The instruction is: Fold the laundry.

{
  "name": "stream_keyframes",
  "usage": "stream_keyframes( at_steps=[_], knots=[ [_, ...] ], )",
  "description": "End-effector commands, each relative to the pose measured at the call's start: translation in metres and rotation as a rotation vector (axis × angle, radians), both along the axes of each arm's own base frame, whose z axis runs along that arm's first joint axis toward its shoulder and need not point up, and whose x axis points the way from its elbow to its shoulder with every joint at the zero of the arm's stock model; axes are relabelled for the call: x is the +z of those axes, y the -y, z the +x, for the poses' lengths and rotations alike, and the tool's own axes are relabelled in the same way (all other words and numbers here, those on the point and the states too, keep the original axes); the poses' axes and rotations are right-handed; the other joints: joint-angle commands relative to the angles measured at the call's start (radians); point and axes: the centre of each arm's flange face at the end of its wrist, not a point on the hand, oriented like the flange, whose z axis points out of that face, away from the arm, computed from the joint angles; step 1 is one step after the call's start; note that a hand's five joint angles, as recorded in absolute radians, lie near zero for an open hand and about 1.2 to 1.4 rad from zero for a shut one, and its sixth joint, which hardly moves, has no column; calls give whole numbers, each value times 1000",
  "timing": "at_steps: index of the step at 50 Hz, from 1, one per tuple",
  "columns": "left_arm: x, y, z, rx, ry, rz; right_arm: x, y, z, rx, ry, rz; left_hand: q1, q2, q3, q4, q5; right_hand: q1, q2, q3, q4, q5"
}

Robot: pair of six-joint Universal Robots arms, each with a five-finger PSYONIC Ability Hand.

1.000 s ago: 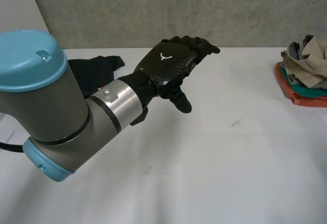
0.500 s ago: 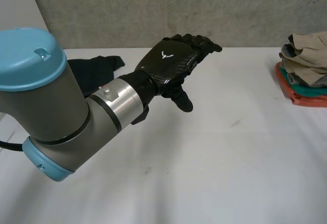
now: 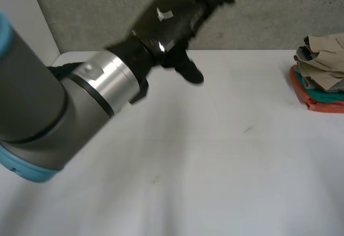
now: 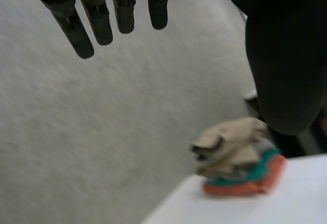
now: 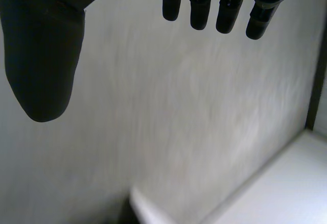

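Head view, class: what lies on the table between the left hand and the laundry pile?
Nothing: in the head view the white table is bare between the left hand and the laundry pile.

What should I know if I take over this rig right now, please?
Left hand: open, empty, raised above the far side of the table.
Right hand: open, empty, in the air.
Laundry pile: at the table's right edge, with a crumpled tan cloth on top.
Done: the orange and teal pieces at the bottom of the pile look folded.
Left: fold the dark cloth at the table's left and add it to the pile.
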Motion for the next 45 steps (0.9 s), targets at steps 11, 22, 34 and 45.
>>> stream_keyframes(
  at_steps=[11,22,34,45],
  knots=[
    [-15,167,148,727,72,-87,-44,-127,322,1171,105,108,10,11,5,16,2,-58,-39,-35,-33,-44],
    [-172,249,184,646,557,-37,-150,-180,362,1176,67,632,16,17,11,22,8,-58,-39,-35,-33,-44],
    [-234,281,197,610,621,-43,-178,-187,354,1102,34,726,265,266,260,271,257,-58,-39,-35,-33,-44],
    [-234,287,190,638,620,-64,-180,-187,352,1093,39,718,1187,1188,1182,1193,1179,-58,-39,-35,-33,-44]
  ],
)
